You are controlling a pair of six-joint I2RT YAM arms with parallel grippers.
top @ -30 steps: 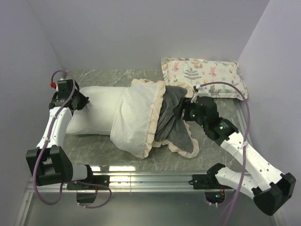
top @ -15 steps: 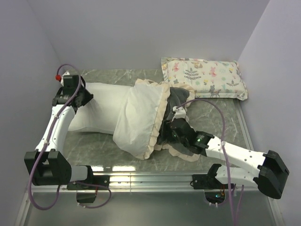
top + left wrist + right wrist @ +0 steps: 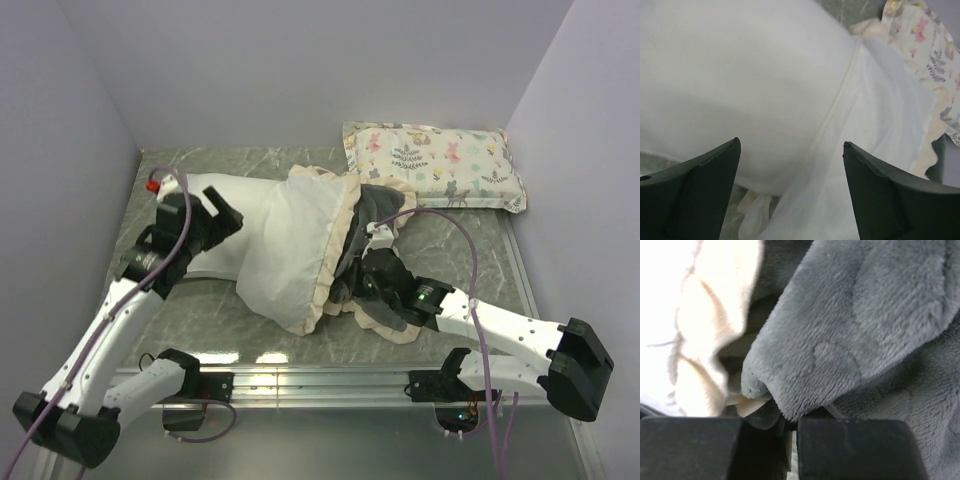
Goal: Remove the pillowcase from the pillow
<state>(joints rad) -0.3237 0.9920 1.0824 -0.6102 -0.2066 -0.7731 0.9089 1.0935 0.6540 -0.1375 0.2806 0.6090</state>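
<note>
The white pillow point(image 3: 245, 210) lies across the table, its right half still inside the pillowcase point(image 3: 295, 255). The pillowcase is bunched and turned back, so its cream-white inside and frill show, with dark grey plush point(image 3: 378, 208) behind. My left gripper point(image 3: 222, 212) hovers open over the pillow's bare left part. In the left wrist view the pillow point(image 3: 730, 75) and the pillowcase's white edge point(image 3: 880, 105) lie beyond the left gripper point(image 3: 790, 145). My right gripper point(image 3: 366, 277) is shut on the pillowcase; a grey plush fold point(image 3: 855, 330) and frill point(image 3: 705, 325) run into the right gripper point(image 3: 792, 427).
A small floral animal-print pillow point(image 3: 432, 163) lies at the back right against the wall. The grey marble table point(image 3: 200, 310) is boxed in by walls on the left, back and right. A metal rail point(image 3: 320, 380) runs along the near edge.
My left gripper let go at the pillow's left end, opened wide and moved right along the pillow. My right gripper swung down to the grey fabric and closed on it.
</note>
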